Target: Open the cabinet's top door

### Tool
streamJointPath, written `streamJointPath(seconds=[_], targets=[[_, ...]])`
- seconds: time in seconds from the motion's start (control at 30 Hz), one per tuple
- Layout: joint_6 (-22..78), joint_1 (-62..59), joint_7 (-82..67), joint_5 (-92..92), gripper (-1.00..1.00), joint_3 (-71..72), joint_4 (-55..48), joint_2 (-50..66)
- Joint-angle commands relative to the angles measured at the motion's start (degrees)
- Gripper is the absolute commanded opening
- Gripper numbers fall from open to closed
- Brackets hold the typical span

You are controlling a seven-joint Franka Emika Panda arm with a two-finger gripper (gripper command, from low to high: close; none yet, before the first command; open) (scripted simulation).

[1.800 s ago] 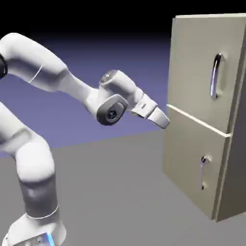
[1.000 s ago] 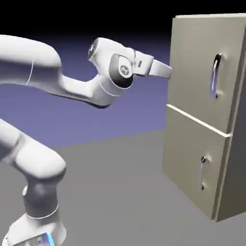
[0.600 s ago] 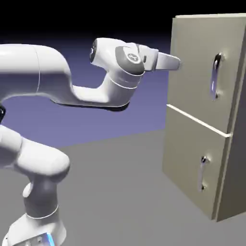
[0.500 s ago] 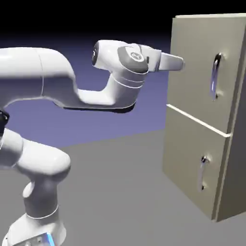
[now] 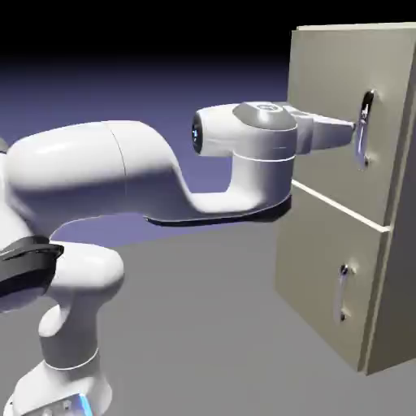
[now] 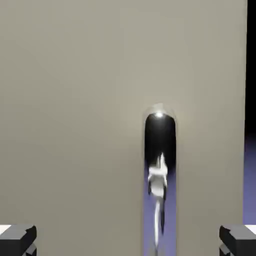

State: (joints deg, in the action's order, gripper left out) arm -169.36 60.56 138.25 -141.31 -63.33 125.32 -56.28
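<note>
Exterior view: the cabinet (image 5: 349,195) stands at the right of the scene, with the top door (image 5: 341,114) shut flush against its frame. The handle (image 5: 363,130) — a curved vertical silver bar — is mounted near the door's right edge. The arm reaches level across to it, and the gripper (image 5: 351,126) sits at the bar's mid-height.

Handling, by judgement: the door is a rigid flat panel that should swing on a hinge at the side away from the bar, so little force is needed if the pull follows the door's arc. The bar is polished metal and probably slippery; a grasp across its straight middle section, where it stands clear of the panel, gives the most secure purchase. A pull straight outward, not along the arc, could slide the fingers off.

Gripper state: spread wide and holding nothing. In the hand view, the two fingertips (image 6: 17,237) appear at the bottom corners, well apart, with the handle (image 6: 160,175) rising between them — nearer the right tip than the left. No contact with the bar or the door (image 6: 75,100) is visible from the hand view; in the exterior view the tips overlap the bar, so whether they touch it cannot be told.
</note>
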Motion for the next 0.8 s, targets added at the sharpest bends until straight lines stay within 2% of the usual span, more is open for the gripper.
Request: streamJointPath(seconds=[0.0, 0.07, 0.27, 0.3, 0.77], targets=[[0.08, 1.07, 1.71, -2.52, 0.0, -1.13, -0.64, -0.42], [0.08, 1.07, 1.71, -2.53, 0.0, -1.13, -0.64, -0.42], [1.28, 11.58, 1.29, -3.59, 0.0, -7.15, -8.43, 1.39], [1.28, 11.58, 1.29, -3.59, -1.0, -7.15, -8.43, 1.39], [26.04, -14.11, 5.02, 7.68, -1.0, 17.54, 17.12, -0.18]])
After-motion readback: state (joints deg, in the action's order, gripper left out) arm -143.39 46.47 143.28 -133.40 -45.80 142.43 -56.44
